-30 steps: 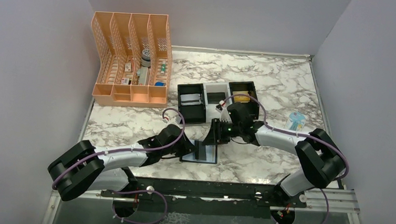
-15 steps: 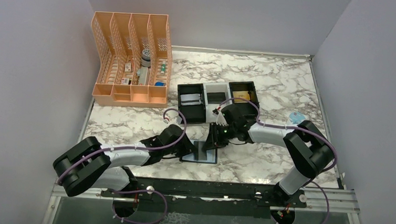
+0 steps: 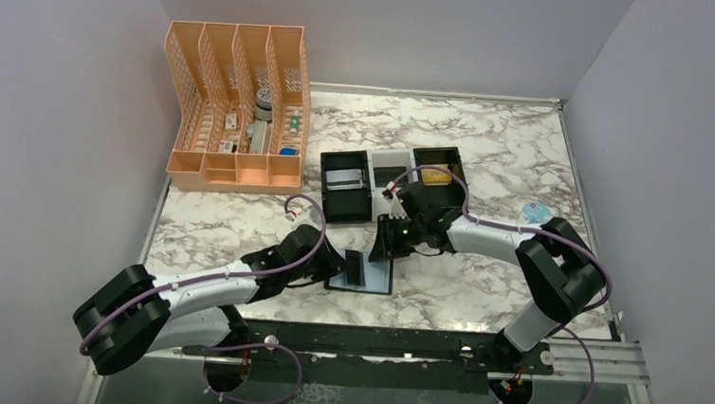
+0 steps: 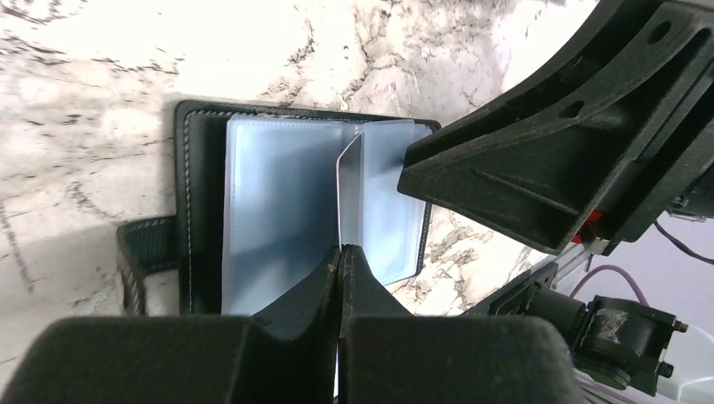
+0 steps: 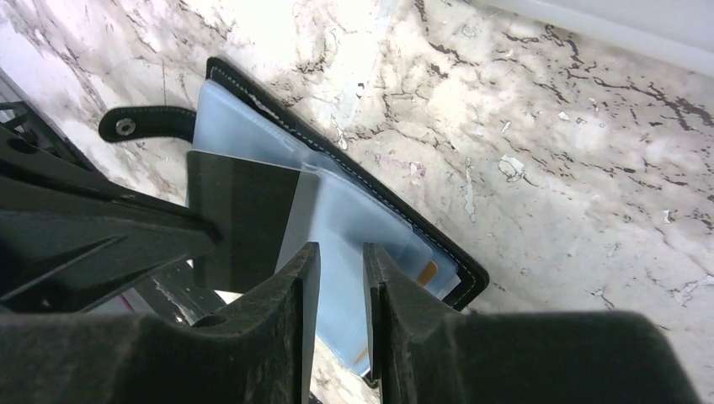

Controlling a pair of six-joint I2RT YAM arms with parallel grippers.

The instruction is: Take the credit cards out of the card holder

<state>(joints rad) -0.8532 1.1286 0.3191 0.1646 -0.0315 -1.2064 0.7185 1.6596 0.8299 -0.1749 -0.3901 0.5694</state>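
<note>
Card holder point(image 3: 377, 279) open on surface point(image 3: 491, 145), lower centre. Left fingers point(image 4: 311, 286) pinch upright dark grey card point(image 5: 240, 219) — to draw it out; right fingers point(image 5: 299, 290) slightly apart over lining — likely steadying.

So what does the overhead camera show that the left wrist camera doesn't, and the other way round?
Only the overhead view shows the peach desk organizer and the three square trays further back. Only the left wrist view shows the left gripper pinched shut on a thin dark grey card standing up from the blue-grey lining. Both show the open card holder on the marble table, with the right gripper over it.
</note>
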